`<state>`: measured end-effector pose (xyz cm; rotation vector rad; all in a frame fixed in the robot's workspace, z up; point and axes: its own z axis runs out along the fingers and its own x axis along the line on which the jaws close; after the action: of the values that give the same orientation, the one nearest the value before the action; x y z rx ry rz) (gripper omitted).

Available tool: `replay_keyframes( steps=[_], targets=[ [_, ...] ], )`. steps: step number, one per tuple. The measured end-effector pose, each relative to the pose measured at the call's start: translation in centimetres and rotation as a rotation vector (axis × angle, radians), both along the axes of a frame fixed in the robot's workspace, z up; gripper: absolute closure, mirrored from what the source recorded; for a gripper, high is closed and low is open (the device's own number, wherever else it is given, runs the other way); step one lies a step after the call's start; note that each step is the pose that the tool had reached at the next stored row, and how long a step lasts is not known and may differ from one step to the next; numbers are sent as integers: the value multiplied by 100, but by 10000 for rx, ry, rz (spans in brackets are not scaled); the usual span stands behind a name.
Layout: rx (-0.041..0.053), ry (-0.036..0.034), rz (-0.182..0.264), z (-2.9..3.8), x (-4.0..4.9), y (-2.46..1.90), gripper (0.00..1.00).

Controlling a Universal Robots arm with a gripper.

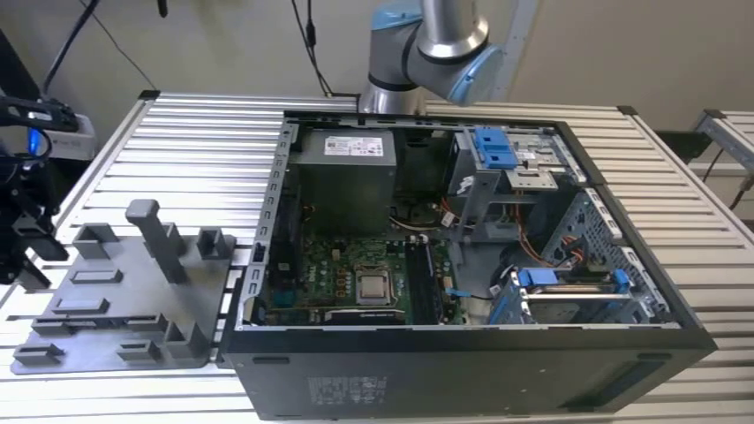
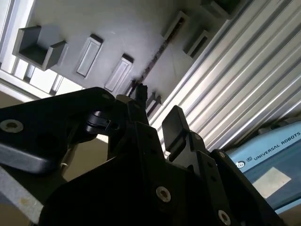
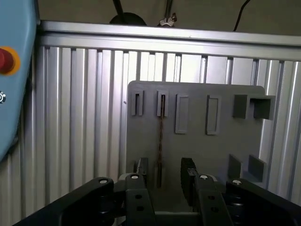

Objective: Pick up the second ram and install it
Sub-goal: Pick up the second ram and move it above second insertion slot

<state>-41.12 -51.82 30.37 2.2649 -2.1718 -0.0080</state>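
The second ram point(image 3: 161, 136) is a thin dark strip standing edge-on in a slot of the grey holder plate point(image 3: 211, 155). In the second wrist view the ram point(image 2: 153, 63) shows as a dark line across the plate point(image 2: 141, 23). My gripper point(image 3: 164, 174) hovers well above the plate and is open. Its two black fingers point(image 3: 142, 170) stand either side of the ram's line without touching it. The gripper point(image 2: 156, 106) holds nothing. In the exterior view the holder plate point(image 1: 118, 283) lies on the slatted table to the left of the open computer case point(image 1: 471, 353).
The case holds a motherboard point(image 1: 353, 274) with a processor, a power supply point(image 1: 342, 168) and blue-tabbed drive cages point(image 1: 495, 150). Grey posts and blocks point(image 1: 155, 238) rise from the plate. A blue pendant point(image 3: 14, 70) with a red button lies beside the table. Black equipment point(image 1: 24, 238) stands at the exterior view's left.
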Motion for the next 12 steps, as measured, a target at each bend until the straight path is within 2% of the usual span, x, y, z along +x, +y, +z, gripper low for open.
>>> replay_keyframes(
  steps=[6,7,9,12],
  targets=[
    [10,-1,-1,-83,0,0,58],
    [26,-1,-1,-93,0,-2,58],
    [133,-1,0,-108,0,-10,58],
    [142,-2,-1,-152,-1,-9,58]
  ],
)
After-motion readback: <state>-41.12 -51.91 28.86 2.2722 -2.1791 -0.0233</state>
